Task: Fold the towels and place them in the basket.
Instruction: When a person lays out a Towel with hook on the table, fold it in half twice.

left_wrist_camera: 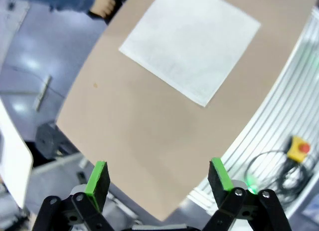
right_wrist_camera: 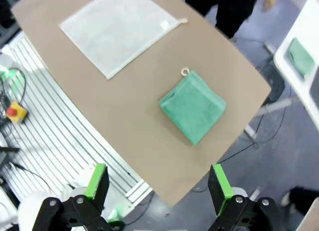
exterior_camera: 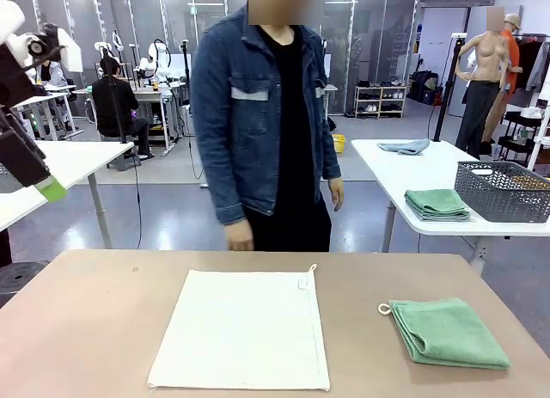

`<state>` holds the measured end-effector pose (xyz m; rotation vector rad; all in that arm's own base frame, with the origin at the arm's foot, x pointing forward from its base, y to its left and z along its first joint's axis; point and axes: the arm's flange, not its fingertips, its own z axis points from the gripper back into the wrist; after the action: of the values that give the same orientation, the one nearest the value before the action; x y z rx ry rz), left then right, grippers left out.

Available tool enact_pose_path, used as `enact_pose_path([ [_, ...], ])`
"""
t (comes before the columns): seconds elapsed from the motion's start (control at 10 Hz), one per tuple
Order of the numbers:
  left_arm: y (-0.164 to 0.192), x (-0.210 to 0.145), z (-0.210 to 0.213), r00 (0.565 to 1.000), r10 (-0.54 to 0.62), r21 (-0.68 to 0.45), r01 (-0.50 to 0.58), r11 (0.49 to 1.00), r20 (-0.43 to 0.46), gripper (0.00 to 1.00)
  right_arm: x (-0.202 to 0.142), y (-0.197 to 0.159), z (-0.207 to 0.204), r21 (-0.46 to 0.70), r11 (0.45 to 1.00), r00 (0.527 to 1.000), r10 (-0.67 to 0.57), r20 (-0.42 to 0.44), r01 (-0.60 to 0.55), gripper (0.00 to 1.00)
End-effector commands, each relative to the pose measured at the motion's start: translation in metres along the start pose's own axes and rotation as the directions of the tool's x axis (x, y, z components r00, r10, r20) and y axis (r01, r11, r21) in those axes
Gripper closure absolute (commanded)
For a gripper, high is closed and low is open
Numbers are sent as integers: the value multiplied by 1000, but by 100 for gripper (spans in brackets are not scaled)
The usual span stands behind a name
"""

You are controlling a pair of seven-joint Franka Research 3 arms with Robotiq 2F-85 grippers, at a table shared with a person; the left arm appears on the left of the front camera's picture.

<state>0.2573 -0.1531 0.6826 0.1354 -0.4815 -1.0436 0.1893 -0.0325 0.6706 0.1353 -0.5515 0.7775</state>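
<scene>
Cream towel point(exterior_camera: 242, 327) flat, green towel point(exterior_camera: 449, 331) folded

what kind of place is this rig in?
Probably a robotics lab or test hall: a yellow emergency-stop button near the brown table, more white work tables on a polished grey floor, glass partitions behind.

A denim-clad person point(exterior_camera: 258, 131) stands behind the table point(exterior_camera: 94, 329), perhaps touching it.

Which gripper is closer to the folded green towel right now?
Right. The right gripper hangs open over the table edge, with the green towel just ahead. The left gripper is raised off the table's left side, with the cream towel ahead.
</scene>
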Motion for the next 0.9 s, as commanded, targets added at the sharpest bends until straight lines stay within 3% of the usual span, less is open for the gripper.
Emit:
enact_pose_path([
  [0.0,-6,4,-16,973,-226,24,225,974,50,0,37,45,-36,-34,945,945,322,-55,-324,0],
  [0.1,-11,4,-32,959,-276,-7,277,961,66,0,55,70,-63,-40,892,890,445,-101,-451,0],
  [0.3,-23,7,-66,927,-356,-98,368,925,121,0,71,106,-109,46,815,809,579,-103,-578,0],
  [0.5,-38,12,-112,927,-368,-156,375,914,69,0,80,140,-166,67,748,733,662,-155,-661,0],
  [0.8,-57,5,-162,926,-376,-273,366,889,17,0,81,159,-221,88,723,706,688,-167,-685,0],
])
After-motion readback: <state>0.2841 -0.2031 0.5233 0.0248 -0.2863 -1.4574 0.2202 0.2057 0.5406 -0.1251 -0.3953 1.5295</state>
